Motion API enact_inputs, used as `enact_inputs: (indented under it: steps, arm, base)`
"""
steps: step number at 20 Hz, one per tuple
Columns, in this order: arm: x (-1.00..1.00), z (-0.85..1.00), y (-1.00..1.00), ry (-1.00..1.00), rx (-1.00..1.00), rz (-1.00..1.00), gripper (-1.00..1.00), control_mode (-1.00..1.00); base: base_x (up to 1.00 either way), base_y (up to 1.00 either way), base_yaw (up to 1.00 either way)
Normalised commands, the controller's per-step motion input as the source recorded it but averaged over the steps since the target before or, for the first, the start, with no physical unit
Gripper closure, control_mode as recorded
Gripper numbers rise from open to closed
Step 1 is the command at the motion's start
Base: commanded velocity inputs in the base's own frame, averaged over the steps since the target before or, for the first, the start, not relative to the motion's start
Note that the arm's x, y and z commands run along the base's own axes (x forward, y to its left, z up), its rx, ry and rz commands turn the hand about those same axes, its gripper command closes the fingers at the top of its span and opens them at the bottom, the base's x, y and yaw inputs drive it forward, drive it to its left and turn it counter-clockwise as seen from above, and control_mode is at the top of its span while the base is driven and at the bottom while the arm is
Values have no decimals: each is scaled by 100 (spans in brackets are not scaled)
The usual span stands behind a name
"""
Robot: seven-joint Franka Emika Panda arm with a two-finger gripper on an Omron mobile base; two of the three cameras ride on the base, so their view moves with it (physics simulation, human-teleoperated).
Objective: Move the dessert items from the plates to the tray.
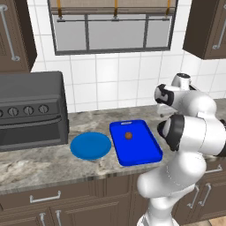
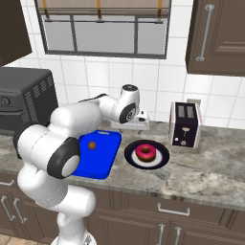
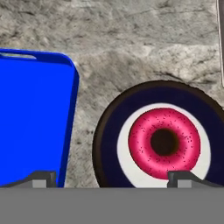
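The small brown ball (image 1: 128,136) lies on the bright blue rectangular tray (image 1: 145,154), near its middle. Left of the tray sits the round blue plate (image 1: 90,145) with nothing on it. The pink-frosted donut (image 2: 145,152) rests on the smaller plate (image 2: 162,161) with the dark rim, just right of the tray (image 2: 103,165). My gripper (image 2: 137,125) hangs above the gap between tray and small plate, behind them. In the hand view the gripper (image 3: 111,179) is open with its fingertips (image 3: 41,178) wide apart. There the donut (image 3: 164,142) lies toward the right tip and the tray (image 3: 30,118) toward the left.
A dark toaster oven (image 1: 31,110) stands at the counter's left end. A two-slot toaster (image 2: 185,124) stands against the wall right of the small plate. The tiled wall and window close off the back, and wall cabinets hang at both sides.
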Motion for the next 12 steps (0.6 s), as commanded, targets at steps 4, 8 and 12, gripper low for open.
enact_inputs:
  steps: [4, 8, 12]
  arm:
    - [-1, -1, -30, 0, 0, 0, -100, -100]
    - [0, -5, -38, 0, 0, 0, -100, -100]
    - [-1, -13, -31, 0, 0, 0, -100, -100]
  base:
    - [0, 0, 0]
    - [0, 0, 0]
    - [0, 0, 0]
